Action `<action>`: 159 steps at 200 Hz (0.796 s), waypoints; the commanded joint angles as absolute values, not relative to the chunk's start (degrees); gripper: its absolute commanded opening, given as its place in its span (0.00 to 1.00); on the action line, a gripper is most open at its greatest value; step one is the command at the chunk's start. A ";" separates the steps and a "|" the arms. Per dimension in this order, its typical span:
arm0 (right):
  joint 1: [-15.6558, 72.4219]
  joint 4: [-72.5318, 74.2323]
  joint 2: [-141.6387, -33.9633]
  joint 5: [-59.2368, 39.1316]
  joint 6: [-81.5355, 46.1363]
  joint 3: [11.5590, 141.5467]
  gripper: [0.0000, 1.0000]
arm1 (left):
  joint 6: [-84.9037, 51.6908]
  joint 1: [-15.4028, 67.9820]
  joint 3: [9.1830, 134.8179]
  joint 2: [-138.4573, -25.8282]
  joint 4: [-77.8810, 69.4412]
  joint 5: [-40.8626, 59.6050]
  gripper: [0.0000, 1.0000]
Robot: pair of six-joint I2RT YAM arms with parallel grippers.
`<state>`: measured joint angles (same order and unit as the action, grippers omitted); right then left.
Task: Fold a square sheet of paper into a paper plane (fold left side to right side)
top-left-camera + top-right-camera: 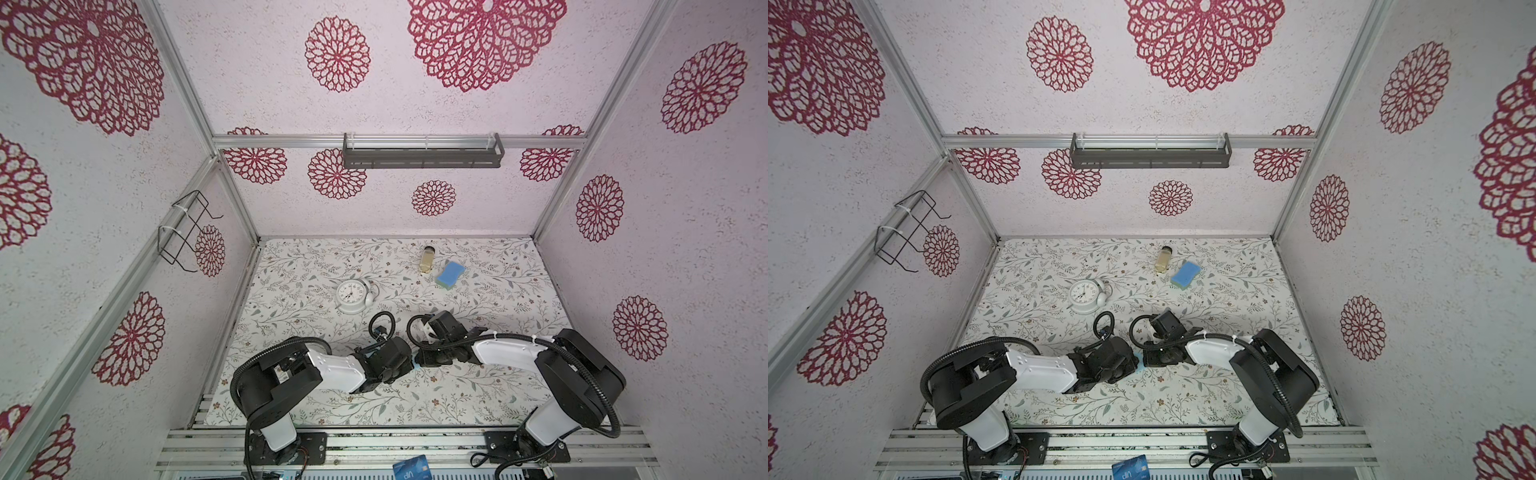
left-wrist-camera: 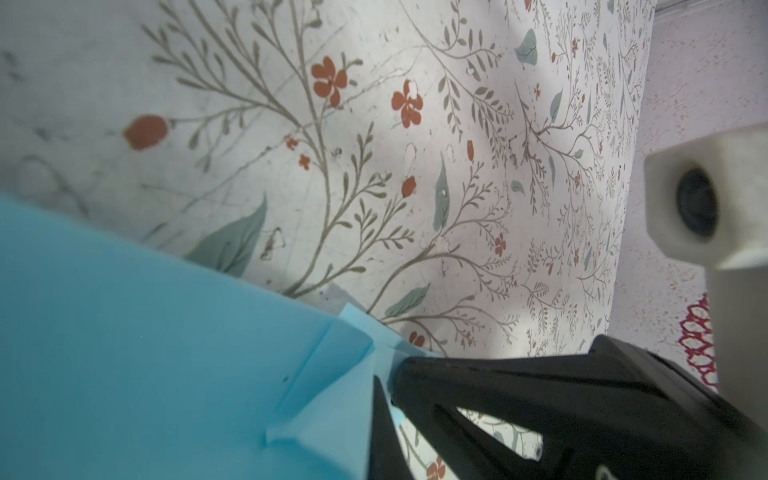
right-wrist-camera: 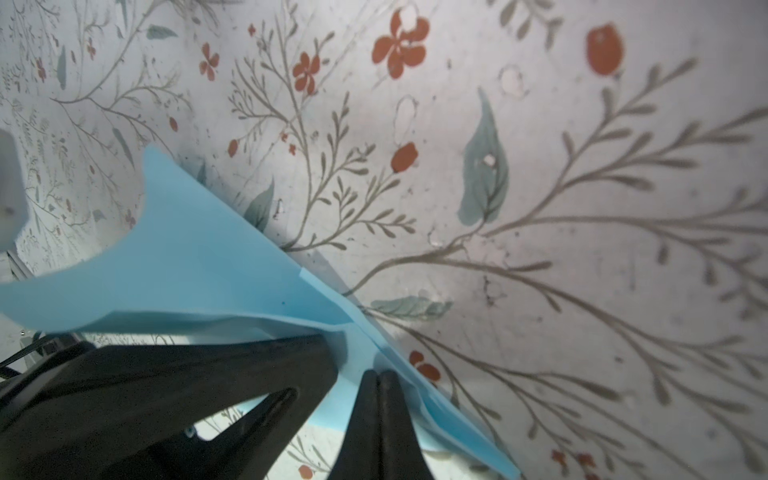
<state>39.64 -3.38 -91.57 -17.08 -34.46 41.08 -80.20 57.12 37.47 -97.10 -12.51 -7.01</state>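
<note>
Paper [image 3: 199, 257] of light blue, already creased into layered flaps, hangs just above the floral table [image 1: 478, 395] near its front middle, between the two arms; in both top views only a blue sliver of it shows between the black wrists. The right gripper [image 3: 376, 380] has its jaws pressed together at the paper's edge. The left gripper [image 3: 320, 357], its tip nearly touching the right one, looks clamped on the folded layers beside it, though the exact bite is hidden. One loose corner curls free, away from both grippers. The step in hand appears to be a fold midway through the sequence: the paper is neither a flat square nor a finished dart. The next move likely calls for one gripper to anchor while the left side is carried over to the right, then for lowering the paper to the table to press the crease, slowly, since the loose flap could twist
</note>
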 commanded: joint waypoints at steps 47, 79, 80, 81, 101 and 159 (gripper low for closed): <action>39.96 -5.01 -93.86 -11.61 -34.61 38.33 0.00 | -78.56 54.94 32.37 -90.58 -5.67 -7.99 0.00; 39.96 -4.84 -94.01 -11.78 -34.73 38.24 0.00 | -79.23 54.67 29.27 -88.61 -4.94 -8.95 0.00; 39.98 -4.84 -93.98 -11.78 -34.77 38.24 0.00 | -79.21 54.67 29.14 -88.56 -4.97 -8.96 0.00; 39.94 -4.84 -94.01 -11.82 -34.79 38.24 0.00 | -79.24 54.67 29.11 -88.53 -4.95 -9.01 0.00; 39.97 -4.49 -93.96 -12.00 -35.02 37.88 0.00 | -79.77 54.33 27.21 -87.91 -4.58 -9.40 0.00; 39.92 -3.63 -93.56 -12.44 -35.80 36.92 0.00 | -80.73 51.35 21.51 -84.20 -4.16 -9.67 0.00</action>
<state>39.79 1.34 -91.64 -16.10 -34.98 39.35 -79.55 53.47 25.32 -84.79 -10.85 -7.18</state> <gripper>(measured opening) 0.050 0.040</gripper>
